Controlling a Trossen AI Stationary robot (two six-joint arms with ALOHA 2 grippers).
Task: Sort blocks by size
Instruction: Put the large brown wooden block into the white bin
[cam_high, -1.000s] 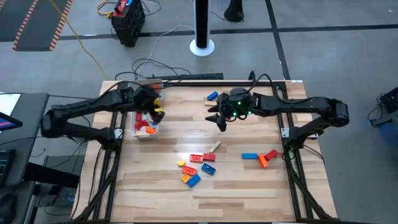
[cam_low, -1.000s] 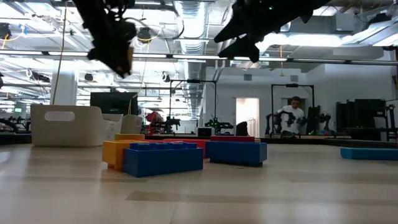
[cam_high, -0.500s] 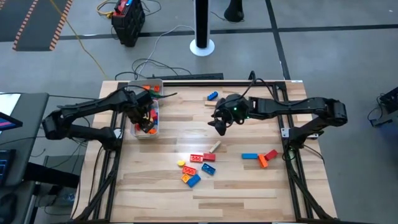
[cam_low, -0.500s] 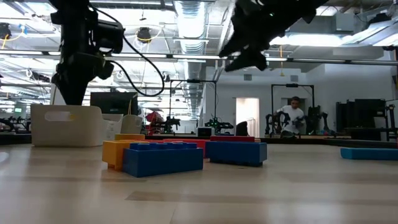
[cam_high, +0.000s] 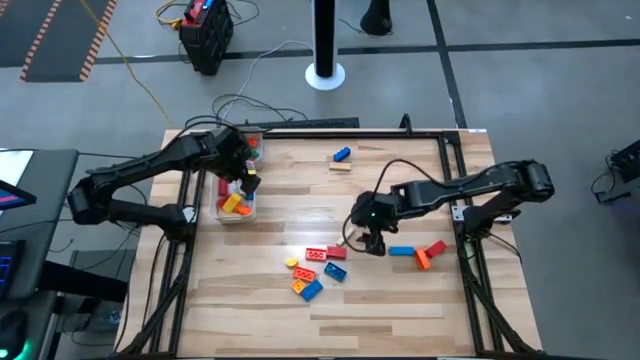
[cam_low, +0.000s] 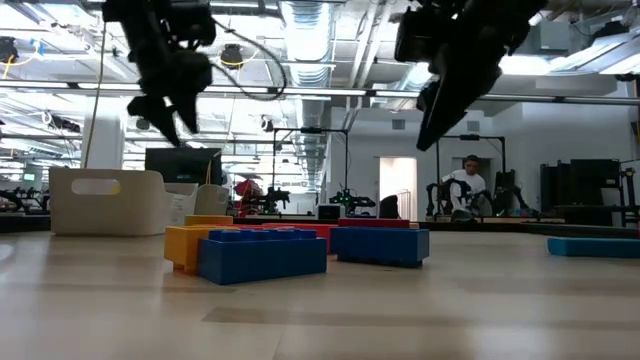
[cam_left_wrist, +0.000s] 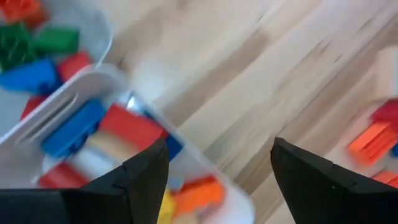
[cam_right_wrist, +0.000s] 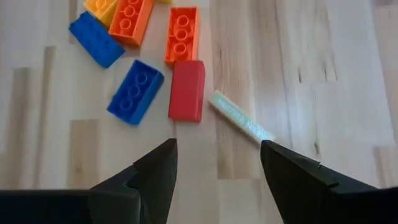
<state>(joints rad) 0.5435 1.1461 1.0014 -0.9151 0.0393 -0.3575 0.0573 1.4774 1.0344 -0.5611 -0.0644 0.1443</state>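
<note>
Loose blocks lie on the wooden table: a cluster of red, blue, orange and yellow bricks (cam_high: 315, 268) at the near middle, with a pale tan bar (cam_high: 346, 237) lying flat beside it. My right gripper (cam_high: 366, 238) hangs open and empty just above that bar (cam_right_wrist: 239, 116) and the red brick (cam_right_wrist: 186, 90). My left gripper (cam_high: 246, 177) is open and empty above the near white tray (cam_high: 222, 211), which holds several blocks (cam_left_wrist: 127, 127). A second white tray (cam_left_wrist: 102, 37) behind it holds green, blue and red blocks.
A blue bar (cam_high: 402, 251) with a red and an orange brick (cam_high: 430, 252) lies at the near right. A blue brick (cam_high: 342, 154) and a small tan one (cam_high: 340, 165) lie at the far middle. The black frame rail (cam_high: 455, 180) borders the table's right side.
My right gripper has gone from the far middle toward the near edge and down, stopping over the pale tan bar beside the cluster. My left gripper has dipped toward the near tray and risen again above it.
</note>
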